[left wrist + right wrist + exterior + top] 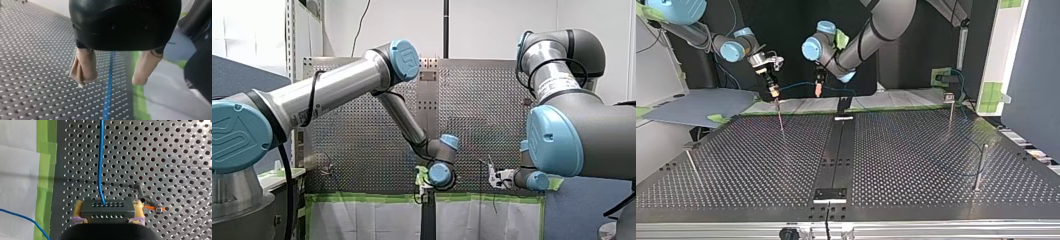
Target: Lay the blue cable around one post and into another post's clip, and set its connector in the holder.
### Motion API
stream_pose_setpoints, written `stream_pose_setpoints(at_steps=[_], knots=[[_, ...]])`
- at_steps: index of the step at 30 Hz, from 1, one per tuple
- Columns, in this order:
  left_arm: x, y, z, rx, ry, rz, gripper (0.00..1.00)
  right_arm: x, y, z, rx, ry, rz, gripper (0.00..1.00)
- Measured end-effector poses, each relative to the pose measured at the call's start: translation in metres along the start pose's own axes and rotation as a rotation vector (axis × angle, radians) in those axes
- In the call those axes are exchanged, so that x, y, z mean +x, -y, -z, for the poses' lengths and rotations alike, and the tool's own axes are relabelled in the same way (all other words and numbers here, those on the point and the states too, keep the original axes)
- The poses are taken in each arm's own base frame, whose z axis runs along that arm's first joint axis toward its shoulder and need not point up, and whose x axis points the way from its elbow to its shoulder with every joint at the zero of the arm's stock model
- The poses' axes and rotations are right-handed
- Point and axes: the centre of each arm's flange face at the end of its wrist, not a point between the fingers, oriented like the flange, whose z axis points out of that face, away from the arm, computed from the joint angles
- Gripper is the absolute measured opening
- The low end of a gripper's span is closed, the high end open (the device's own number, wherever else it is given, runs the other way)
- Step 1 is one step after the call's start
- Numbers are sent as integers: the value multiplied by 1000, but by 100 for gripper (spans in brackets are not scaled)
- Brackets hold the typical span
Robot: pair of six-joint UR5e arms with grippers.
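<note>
Up at the far edge of the bench [936,150], upper left of centre in the top view, both tools are parked close together. The right tool [108,204] is clenched on the dark connector [106,213], squeezed between its yellow pads [78,207]. From the connector's front face the blue cable [100,162] is led straight ahead over the perforated bench, with green tape [46,182] off to the side. A thin post [138,191] with a small clip is seen just beside one pad. The left tool [113,75] is released: its beige pads [83,66] are spread wide, and the cable is passed through the gap below them, touched by neither as far as can be made out.
</note>
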Motion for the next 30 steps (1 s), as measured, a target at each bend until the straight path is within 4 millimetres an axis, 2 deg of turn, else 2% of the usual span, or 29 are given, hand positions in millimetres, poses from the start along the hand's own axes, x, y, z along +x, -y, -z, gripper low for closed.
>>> stream_pose_setpoints(at_steps=[5,10,11,12,13,14,15,17,18,19,30], knots=[[-16,13,-9,5,64,31,100,0,-1,0,-13,3,-1,9],[-21,23,-11,22,109,58,100,-1,-6,1,-42,12,-6,9],[-21,24,-11,25,115,62,89,-1,-8,1,-50,14,-7,9],[-21,26,-10,30,123,66,89,0,-10,0,-60,17,-8,9],[-21,28,-10,34,128,68,71,0,-12,0,-68,19,-9,9],[-21,30,-9,37,134,70,43,0,-15,0,-76,22,-9,9],[-21,32,-9,39,141,70,43,0,-18,0,-87,26,-10,9],[-21,35,-7,39,154,68,10,1,-23,1,-105,34,-13,9],[-22,37,-7,37,164,66,10,1,-27,1,-117,40,-16,9],[-22,38,-6,37,170,63,0,1,-30,1,-127,45,-19,9],[-20,51,-4,39,234,15,0,7,-64,-1,-239,85,-48,9]])
